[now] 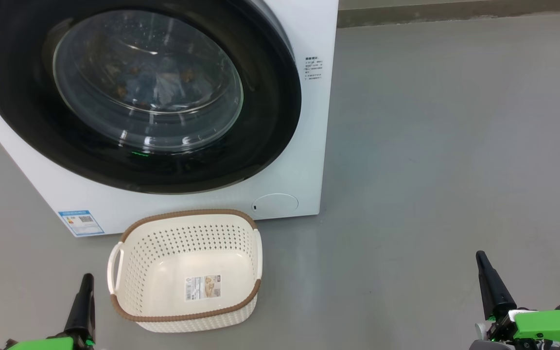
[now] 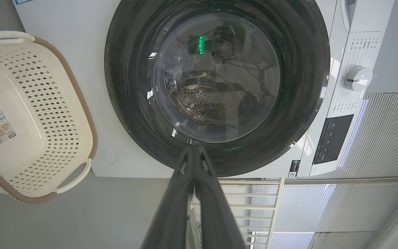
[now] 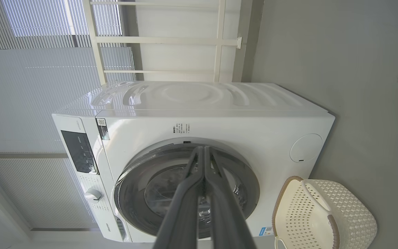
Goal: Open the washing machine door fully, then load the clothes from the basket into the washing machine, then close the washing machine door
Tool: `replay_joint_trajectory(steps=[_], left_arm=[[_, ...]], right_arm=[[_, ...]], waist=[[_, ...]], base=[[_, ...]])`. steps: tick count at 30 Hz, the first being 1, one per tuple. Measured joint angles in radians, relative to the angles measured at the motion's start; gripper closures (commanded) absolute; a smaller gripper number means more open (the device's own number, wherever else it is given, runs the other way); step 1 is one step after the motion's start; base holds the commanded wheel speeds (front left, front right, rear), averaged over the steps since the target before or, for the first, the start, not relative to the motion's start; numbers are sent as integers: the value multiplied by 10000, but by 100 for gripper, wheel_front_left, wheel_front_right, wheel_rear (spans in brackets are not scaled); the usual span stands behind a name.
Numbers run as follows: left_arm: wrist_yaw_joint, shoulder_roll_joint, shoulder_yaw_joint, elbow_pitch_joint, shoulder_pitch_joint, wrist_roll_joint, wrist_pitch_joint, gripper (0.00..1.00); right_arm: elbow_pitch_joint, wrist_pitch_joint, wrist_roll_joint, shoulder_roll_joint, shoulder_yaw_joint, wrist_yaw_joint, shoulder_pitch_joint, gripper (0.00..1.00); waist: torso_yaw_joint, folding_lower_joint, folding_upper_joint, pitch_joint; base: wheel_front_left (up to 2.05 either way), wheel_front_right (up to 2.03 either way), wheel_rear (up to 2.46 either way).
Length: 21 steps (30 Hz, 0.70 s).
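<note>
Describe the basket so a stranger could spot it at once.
Find the white boxy front-loading washing machine standing on the grey floor. Right in front of it sits a small cream perforated plastic basket. Its brown woven-look rim and bottom label mark it out.

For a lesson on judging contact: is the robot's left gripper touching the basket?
Apart. The head view shows a strip of bare grey floor between the left gripper and the basket.

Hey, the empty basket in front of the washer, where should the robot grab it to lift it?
Probably the basket by its white loop handle on the robot's left, from above with the left pincer, opened first: the loop's gap would admit one finger, and that end lies nearest it.
</note>
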Motion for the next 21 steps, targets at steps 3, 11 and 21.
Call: replay_joint_trajectory(steps=[3, 11, 21], left_arm=[[0, -2, 4, 0, 0, 0, 12, 100], [0, -10, 21, 0, 0, 0, 42, 100], [0, -44, 42, 2, 0, 2, 52, 100]], right_arm=[[0, 0, 0, 0, -10, 0, 0, 100], [0, 4, 0, 0, -27, 0, 0, 100], [0, 29, 0, 0, -46, 0, -1, 100]], waist=[[0, 0, 0, 0], [0, 0, 0, 0], [0, 0, 0, 0]], base=[[0, 0, 0], [0, 0, 0], [0, 0, 0]])
